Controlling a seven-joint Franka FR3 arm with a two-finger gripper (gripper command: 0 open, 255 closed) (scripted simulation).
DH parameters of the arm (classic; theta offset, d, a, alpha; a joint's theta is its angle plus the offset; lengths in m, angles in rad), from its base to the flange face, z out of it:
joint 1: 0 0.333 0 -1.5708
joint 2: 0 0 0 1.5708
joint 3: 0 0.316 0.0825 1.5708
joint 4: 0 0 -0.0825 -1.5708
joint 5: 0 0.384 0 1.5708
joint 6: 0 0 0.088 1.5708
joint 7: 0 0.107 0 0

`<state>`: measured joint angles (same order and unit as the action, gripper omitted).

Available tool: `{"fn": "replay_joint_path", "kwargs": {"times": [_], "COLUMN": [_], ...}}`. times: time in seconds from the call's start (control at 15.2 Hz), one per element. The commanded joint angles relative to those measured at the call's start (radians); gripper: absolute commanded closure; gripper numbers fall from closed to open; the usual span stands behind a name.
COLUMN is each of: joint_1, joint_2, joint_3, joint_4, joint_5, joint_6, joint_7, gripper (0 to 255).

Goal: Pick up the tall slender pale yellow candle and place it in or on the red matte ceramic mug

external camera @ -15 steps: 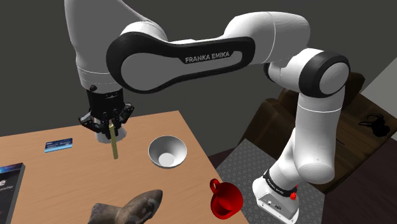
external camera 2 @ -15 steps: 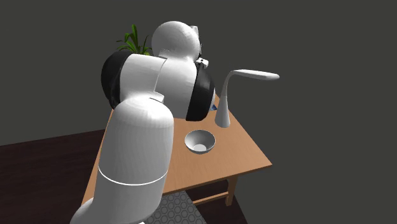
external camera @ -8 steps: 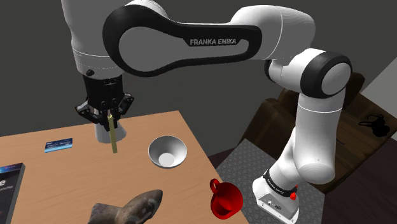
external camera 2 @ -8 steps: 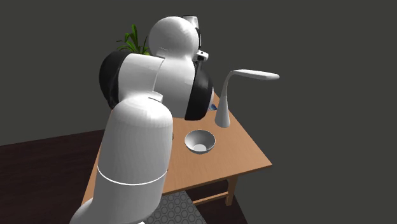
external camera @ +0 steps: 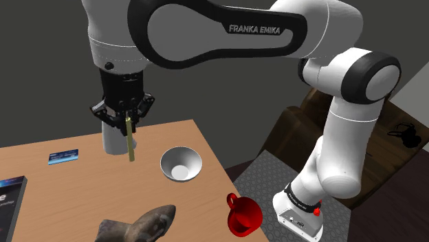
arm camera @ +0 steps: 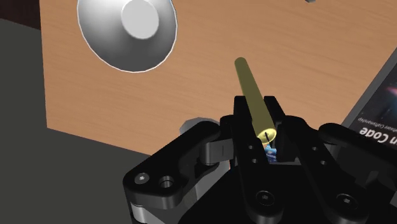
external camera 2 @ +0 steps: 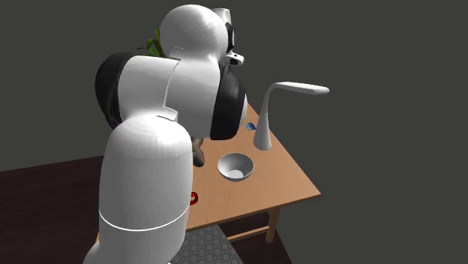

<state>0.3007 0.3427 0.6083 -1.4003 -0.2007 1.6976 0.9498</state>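
Note:
A slender olive-yellow candle (external camera: pixel 130 141) hangs upright above the wooden table (external camera: pixel 75 180), and my gripper (external camera: pixel 128 122) is shut on its top end. In the wrist view the candle (arm camera: pixel 252 93) runs out from between the two black fingers (arm camera: pixel 244 121), which clasp it, over the table (arm camera: pixel 191 89). The red mug (external camera: pixel 243 214) stands near the table's edge at the shoulder view's lower right, well away from the gripper. A sliver of the mug (external camera 2: pixel 193 198) shows behind the arm in the second exterior view.
A white bowl (external camera: pixel 181 164) sits between the candle and the mug. A white lamp (external camera 2: pixel 262 114) stands just behind the gripper. A blue card (external camera: pixel 63 157), a dark book (external camera: pixel 9 199) and a brown lumpy object (external camera: pixel 137 224) lie on the table's left side.
The arm has lifted and shifted toward the shoulder view's right, carrying the candle up and a little closer to the bowl. Nothing else has moved.

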Motion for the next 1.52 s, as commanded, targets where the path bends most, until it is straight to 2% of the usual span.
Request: {"fn": "replay_joint_path", "kwargs": {"times": [0.0,0.26,0.59,0.99,1.45], "joint_1": [-0.039,-0.093,-0.103,-0.051,0.040], "joint_2": [-0.098,-0.298,-0.540,-0.805,-1.087], "joint_3": [0.014,0.022,-0.007,-0.073,-0.148], "joint_4": [-0.113,-0.319,-0.524,-0.717,-0.883], "joint_5": [0.051,0.168,0.309,0.429,0.503], "joint_6": [0.029,0.072,0.077,0.026,-0.090], "joint_7": [-0.013,-0.060,-0.134,-0.198,-0.220], "gripper": [255,255,255,255,255]}}
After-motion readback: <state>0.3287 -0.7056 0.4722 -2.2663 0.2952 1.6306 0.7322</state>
